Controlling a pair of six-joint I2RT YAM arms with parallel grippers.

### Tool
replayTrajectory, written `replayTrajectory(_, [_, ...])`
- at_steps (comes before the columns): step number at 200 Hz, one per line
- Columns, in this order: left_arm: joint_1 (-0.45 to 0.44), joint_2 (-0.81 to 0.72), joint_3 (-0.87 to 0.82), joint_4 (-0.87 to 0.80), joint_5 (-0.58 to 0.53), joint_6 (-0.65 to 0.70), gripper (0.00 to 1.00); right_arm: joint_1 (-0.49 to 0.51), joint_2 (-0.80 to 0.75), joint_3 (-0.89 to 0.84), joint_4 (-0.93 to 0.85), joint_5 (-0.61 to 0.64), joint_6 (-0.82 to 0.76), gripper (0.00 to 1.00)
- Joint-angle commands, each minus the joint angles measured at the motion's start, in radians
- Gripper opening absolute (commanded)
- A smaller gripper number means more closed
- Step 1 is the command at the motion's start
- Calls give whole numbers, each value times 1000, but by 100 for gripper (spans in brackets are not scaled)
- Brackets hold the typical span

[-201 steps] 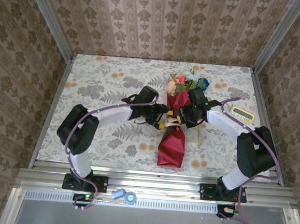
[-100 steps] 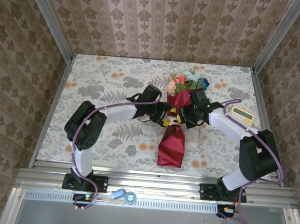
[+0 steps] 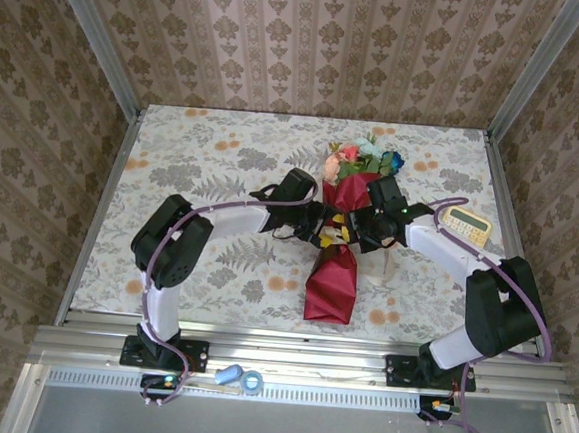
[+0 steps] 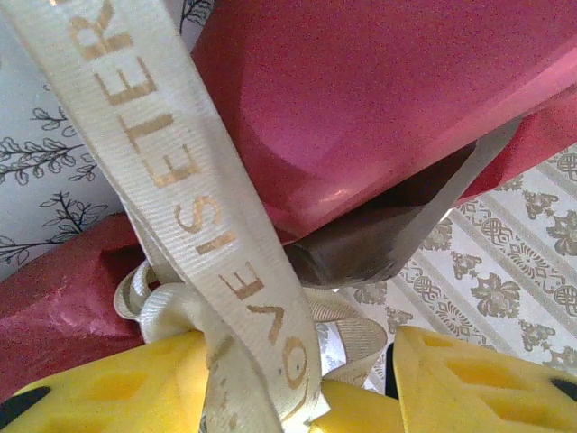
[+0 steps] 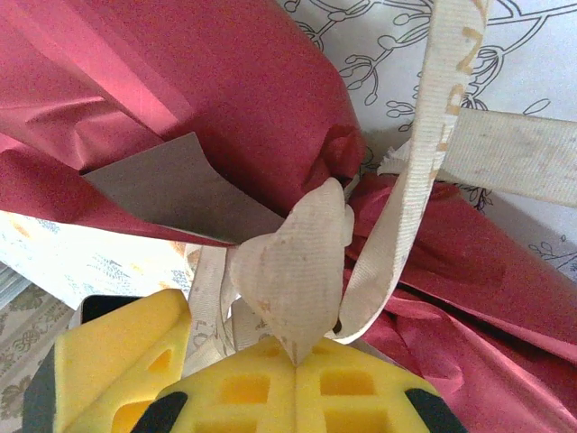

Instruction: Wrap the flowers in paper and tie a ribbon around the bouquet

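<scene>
Since the floral-clothed table [image 3: 194, 149] carries the slim crimson paper bouquet [image 3: 333, 280] at the top view's centre, tighten its cream-beige fabric ribbon [image 4: 180, 180] evenly: right gripper [image 5: 295, 363] pinched shut on a loop, left gripper [image 4: 293, 365] half-wide astride the tail, which should close first.

Woven matt cloth ribbon [image 4: 180, 198] — smooth, faintly glossy paper [image 4: 379, 90].
</scene>
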Motion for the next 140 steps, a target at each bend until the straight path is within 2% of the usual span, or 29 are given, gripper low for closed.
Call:
replayTrajectory(1, [1, 21, 21, 10, -1, -19, 52, 0, -30, -17, 10, -13, 26, 0])
replayTrajectory(72, [1, 35, 13, 34, -6, -27, 35, 5, -62, -47, 18, -23, 31, 0])
replayTrajectory(107, [0, 35, 1, 46, -8, -26, 22, 6, -79, -77, 34, -28, 41, 0])
replayTrajectory(127, [-2, 35, -6, 45, -6, -29, 22, 5, -86, -88, 40, -28, 42, 0])
replayTrajectory(140, [-3, 28, -5, 27, -4, -21, 28, 5, -86, -92, 40, -27, 42, 0])
